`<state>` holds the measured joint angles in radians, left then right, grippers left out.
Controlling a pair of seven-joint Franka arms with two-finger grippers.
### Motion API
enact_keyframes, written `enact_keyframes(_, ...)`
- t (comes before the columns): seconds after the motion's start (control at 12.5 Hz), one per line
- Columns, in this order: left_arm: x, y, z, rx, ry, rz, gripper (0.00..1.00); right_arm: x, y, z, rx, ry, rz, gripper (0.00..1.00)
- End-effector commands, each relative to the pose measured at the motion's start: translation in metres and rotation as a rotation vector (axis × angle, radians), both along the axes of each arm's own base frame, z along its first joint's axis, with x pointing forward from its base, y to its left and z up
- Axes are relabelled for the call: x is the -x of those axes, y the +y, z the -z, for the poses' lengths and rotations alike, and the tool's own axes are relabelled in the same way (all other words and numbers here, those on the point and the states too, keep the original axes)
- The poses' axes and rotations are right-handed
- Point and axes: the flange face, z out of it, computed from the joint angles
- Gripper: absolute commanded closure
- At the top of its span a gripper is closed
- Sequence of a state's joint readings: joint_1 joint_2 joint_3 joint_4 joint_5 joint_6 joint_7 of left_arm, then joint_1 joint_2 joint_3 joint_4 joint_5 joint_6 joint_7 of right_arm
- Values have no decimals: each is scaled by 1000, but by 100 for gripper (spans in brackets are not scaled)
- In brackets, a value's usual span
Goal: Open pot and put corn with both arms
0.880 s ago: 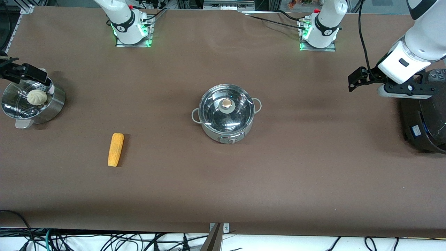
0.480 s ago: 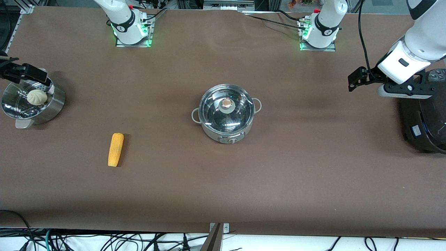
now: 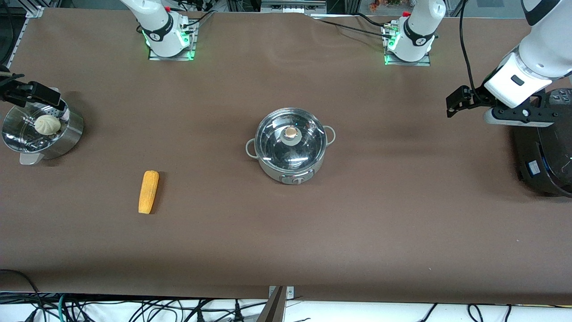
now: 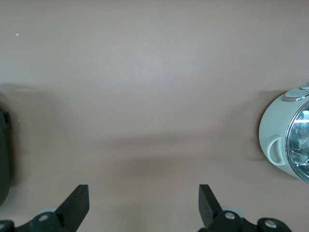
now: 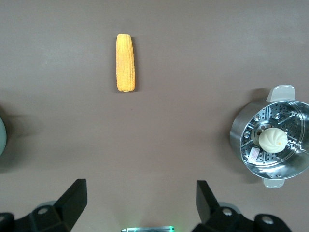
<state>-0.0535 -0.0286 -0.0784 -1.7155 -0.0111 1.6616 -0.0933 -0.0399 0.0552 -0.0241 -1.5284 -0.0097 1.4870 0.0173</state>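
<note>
Nothing's done yet: right gripper point(image 3: 9, 91) hangs spread wide and empty over the steamer basket point(image 3: 67, 138), corn point(image 3: 148, 192) lies on the table nearer the camera. Pot point(image 3: 290, 144) sits mid-table with lid point(image 3: 290, 138) on, and left gripper point(image 3: 458, 103) hovers splayed, empty, beside the black cooker point(image 3: 543, 156).

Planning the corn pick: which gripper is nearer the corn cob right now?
Right. The right gripper hangs open over the steamer basket, at the corn cob's end of the table. The left gripper hangs open by the black cooker, with the pot between.
</note>
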Motion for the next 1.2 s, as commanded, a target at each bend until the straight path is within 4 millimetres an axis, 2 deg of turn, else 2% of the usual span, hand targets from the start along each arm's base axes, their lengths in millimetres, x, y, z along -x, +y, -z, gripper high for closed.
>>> enact_keyframes(0.0, -6, 1, -4, 17, 13, 17, 0, -2, -4, -7, 9, -10, -14, 0)
enact_keyframes(0.16, -6, 1, -3, 17, 15, 17, 0, -2, -4, -7, 9, -10, -14, 0)
enact_keyframes(0.24, -9, -1, 3, 17, 26, 18, 0, -2, -4, -7, 9, -10, -14, 0)
enact_keyframes(0.32, -14, -7, 19, 15, 59, 30, 0, -2, -5, -7, 9, -11, -12, 0)
enact_keyframes(0.48, -11, -11, 30, 9, 114, 36, 0, -2, -5, -7, 7, -10, -9, 0)
enact_keyframes(0.64, -11, -12, 32, 7, 119, 37, 0, -3, -6, -8, -1, -15, 11, 0)
enact_keyframes(0.72, -11, -15, 31, 7, 117, 44, 0, -6, -4, -3, -3, -12, 6, 0)
enact_keyframes(0.8, -9, -26, 29, 8, 115, 59, 0, -16, -2, 15, -1, 9, 1, 0)
enact_keyframes(0.88, -4, -52, 29, 7, 112, 80, 0, -32, 4, 52, -2, 67, -11, 0)
enact_keyframes(0.96, 0, -83, 27, 4, 106, 54, 0, -43, 5, 72, -11, 81, -27, 0)
enact_keyframes(1.04, -4, -122, 27, 9, 102, -1, 0, -54, 8, 91, -20, 62, -29, 0)
enact_keyframes(1.12, -10, -164, 29, 17, 98, -56, 0, -74, 23, 130, -40, 64, -34, 0)
